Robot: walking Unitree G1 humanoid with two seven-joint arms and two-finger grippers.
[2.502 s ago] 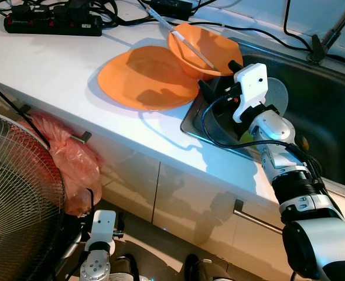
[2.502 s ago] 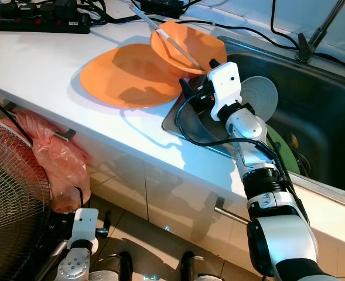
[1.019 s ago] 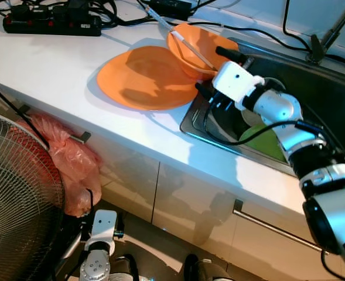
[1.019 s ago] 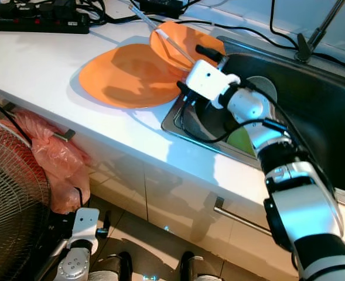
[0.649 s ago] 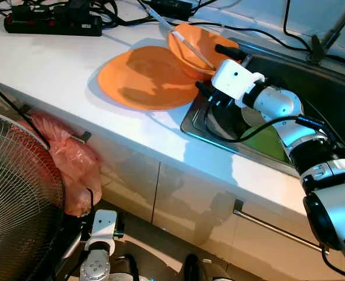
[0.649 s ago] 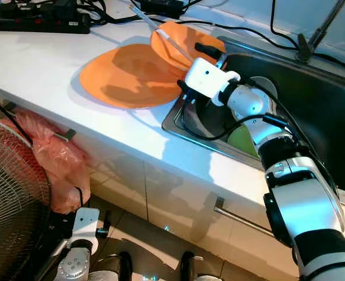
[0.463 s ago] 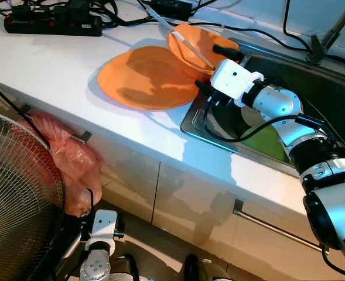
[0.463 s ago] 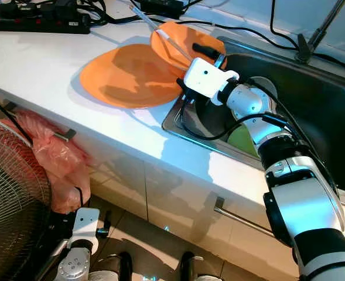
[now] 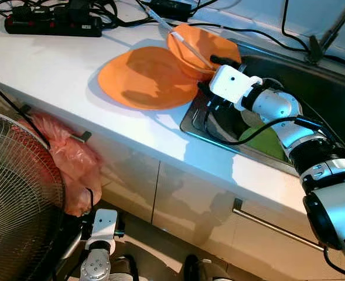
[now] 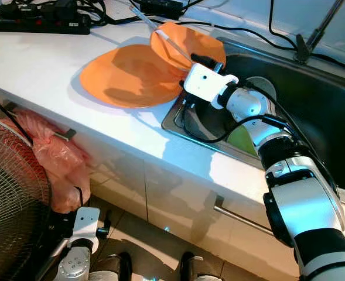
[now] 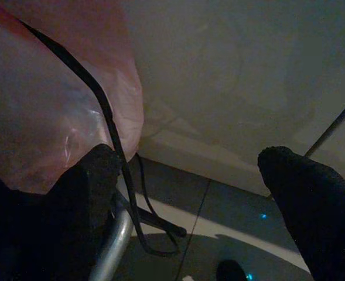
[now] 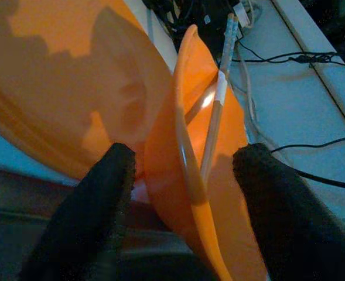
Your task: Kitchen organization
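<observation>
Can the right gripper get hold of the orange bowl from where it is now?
Probably yes. The right gripper is open with one of its fingers on each side of the orange bowl rim, the bowl's wall between. Chopsticks resting in the bowl may shift.

A black power strip (image 9: 52, 24) (cables tangled) on the counter; fan (image 9: 14, 205), pink bag (image 9: 72, 170) below.

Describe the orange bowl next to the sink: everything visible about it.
The orange bowl looks like smooth plastic, round and fairly deep, and sits tilted on the white counter at the sink's left corner, leaning partly on the flat orange plate. A pair of pale chopsticks lies across it, the ends sticking out past its rim. The right gripper is open, its black fingers straddling the bowl's near rim, one outside the wall and one inside. Whether they touch it I cannot tell.
</observation>
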